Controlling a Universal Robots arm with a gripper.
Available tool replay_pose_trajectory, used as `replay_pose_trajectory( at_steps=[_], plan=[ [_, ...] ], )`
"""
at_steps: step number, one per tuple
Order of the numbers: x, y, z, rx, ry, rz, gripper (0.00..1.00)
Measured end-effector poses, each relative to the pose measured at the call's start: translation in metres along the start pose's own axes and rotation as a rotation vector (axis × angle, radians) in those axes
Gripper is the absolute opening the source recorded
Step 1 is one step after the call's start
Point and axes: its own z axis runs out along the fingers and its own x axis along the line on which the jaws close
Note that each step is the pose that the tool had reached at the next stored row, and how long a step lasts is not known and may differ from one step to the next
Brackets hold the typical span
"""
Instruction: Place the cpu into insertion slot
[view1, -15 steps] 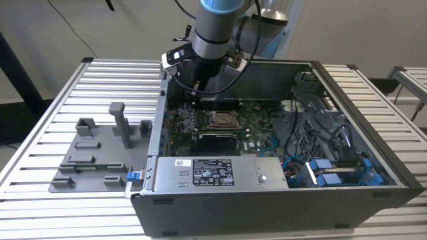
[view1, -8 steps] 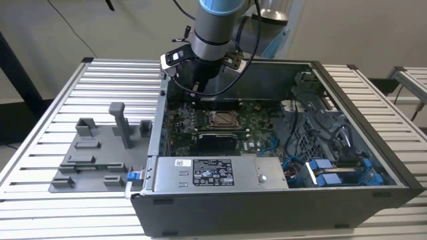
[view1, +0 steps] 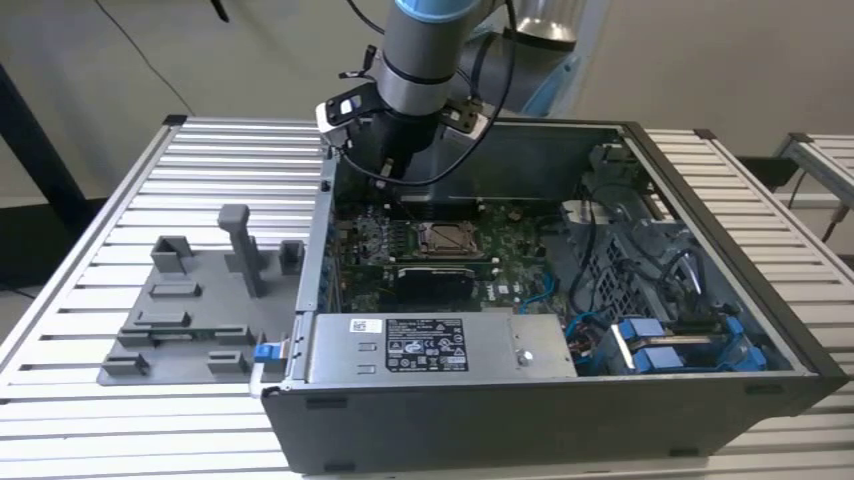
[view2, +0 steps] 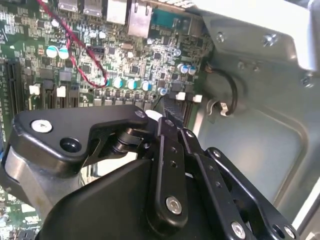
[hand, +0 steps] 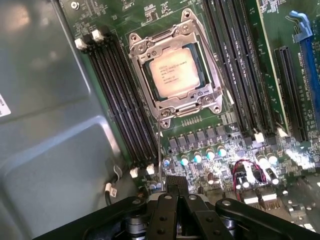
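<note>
Slatted tabletop (view1: 80, 230), open case (view1: 534, 420); cpu (hand: 176, 75) flat in slot (hand: 186, 104); fingers (hand: 176, 184) pressed together, empty, near slot; best kept clear of lever (hand: 159, 145).

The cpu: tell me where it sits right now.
In the first wrist view the cpu lies in the insertion slot, inside its metal frame, flanked by long black connector strips on both sides.

The silvery-tan cpu (hand: 177, 73) lies flat, seated within the shiny-framed insertion slot (hand: 187, 102).
</note>
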Motion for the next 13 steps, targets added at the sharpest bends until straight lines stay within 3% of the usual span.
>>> replay_pose_trajectory(
  at_steps=[4, 13],
  plan=[
    [-0.0001, -0.0041, -0.0012, 0.0, 0.0006, 0.0, 0.11],
    [0.0007, -0.0061, -0.0017, -0.0007, 0.0023, 0.006, 0.11]
  ],
)
